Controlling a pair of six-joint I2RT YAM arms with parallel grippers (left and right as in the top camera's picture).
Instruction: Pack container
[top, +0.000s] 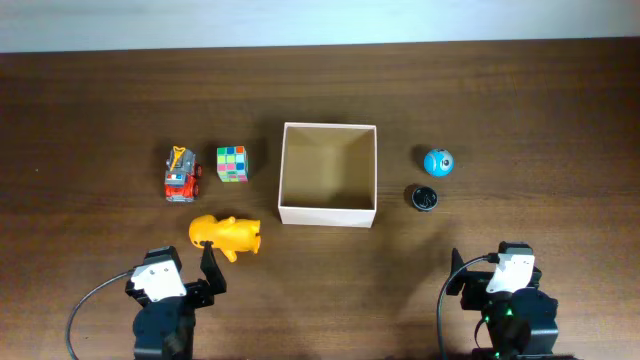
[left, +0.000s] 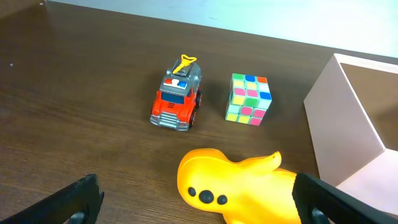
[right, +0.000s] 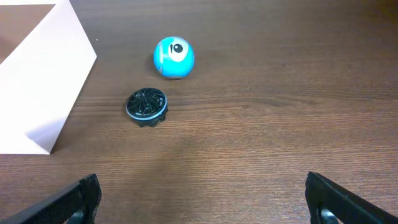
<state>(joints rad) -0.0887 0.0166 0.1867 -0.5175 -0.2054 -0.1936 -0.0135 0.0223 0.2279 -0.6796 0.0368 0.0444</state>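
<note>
The container (top: 328, 214) is a square open-top box with white walls and a tan inside, standing mid-table; nothing shows inside it. It also shows in the left wrist view (left: 339, 118) and the right wrist view (right: 43, 93). A yellow soft toy (top: 226, 235) lies left of its front corner. My left gripper (top: 187, 270) is open just in front of the yellow toy (left: 239, 186), which lies on the table well below the fingertips (left: 199, 208). My right gripper (top: 490, 268) is open and empty over bare table (right: 202, 199).
A red toy truck (top: 181, 174) (left: 176, 96) and a colour cube (top: 232, 164) (left: 249, 98) sit left of the box. A blue ball (top: 438, 162) (right: 173, 57) and a small black disc (top: 425, 197) (right: 147, 106) sit to its right.
</note>
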